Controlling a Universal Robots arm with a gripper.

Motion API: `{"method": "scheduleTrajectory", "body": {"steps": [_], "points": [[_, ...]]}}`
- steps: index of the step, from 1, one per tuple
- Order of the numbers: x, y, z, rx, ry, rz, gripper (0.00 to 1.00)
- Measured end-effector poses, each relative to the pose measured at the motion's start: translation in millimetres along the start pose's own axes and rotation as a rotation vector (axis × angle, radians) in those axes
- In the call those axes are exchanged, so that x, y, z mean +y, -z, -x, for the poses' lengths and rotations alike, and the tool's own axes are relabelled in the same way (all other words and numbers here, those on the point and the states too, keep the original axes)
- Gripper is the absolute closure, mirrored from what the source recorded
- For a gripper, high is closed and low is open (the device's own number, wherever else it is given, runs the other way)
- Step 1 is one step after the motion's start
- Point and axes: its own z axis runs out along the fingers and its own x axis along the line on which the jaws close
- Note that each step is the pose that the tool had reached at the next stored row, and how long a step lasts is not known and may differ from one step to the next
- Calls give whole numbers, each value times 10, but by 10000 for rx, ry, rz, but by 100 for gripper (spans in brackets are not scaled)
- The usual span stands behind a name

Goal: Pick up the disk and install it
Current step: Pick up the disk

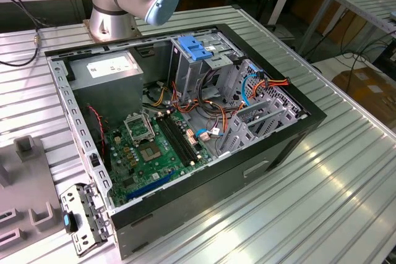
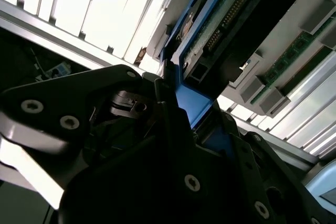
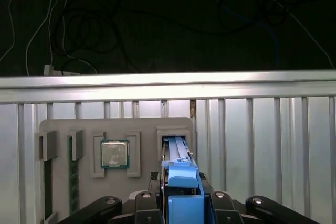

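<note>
In the first wrist view the disk (image 3: 176, 150) stands on edge in a slot of the grey fixture tray (image 3: 115, 127). Its blue side rail (image 3: 184, 182) faces the camera. My gripper (image 3: 182, 203) sits over that end, with a dark finger pressed against each side of the rail. The second wrist view shows the disk (image 2: 231, 19) from its underside, with a green circuit board and a connector row. There the gripper (image 2: 191, 108) is shut on the blue rail.
The open computer case (image 1: 185, 122) lies on the ribbed metal table, with a blue-latched drive cage (image 1: 195, 47) at its far end. The arm's base (image 1: 111, 17) stands behind it. The tray also holds a processor chip (image 3: 114, 154) and memory sticks (image 3: 73, 171). The table's edge rail (image 3: 168, 87) runs past the tray.
</note>
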Motion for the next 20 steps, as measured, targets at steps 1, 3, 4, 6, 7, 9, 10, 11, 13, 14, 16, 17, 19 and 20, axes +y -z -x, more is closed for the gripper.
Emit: {"method": "scheduleTrajectory", "body": {"steps": [1, 3, 4, 6, 7, 9, 10, 11, 13, 14, 16, 17, 19, 20], "points": [[1, 31, 0, 0, 0, 0, 63], [2, 78, 1, 1, 1, 0, 63], [3, 104, 1, 2, 0, 0, 63], [4, 141, 2, 2, 0, 0, 63], [5, 159, 2, 1, 0, 0, 63], [6, 193, 2, 4, 1, 0, 63], [6, 210, 3, 7, 1, 0, 63], [7, 227, 3, 10, 1, 0, 63], [8, 262, 3, 17, 0, -1, 63], [8, 278, 4, 22, 0, 0, 63], [10, 320, 5, 67, -2, -2, 63], [10, 332, 5, 92, -3, -3, 63], [10, 339, 4, 129, -3, -7, 63], [10, 339, 4, 131, -3, -6, 63]]}}
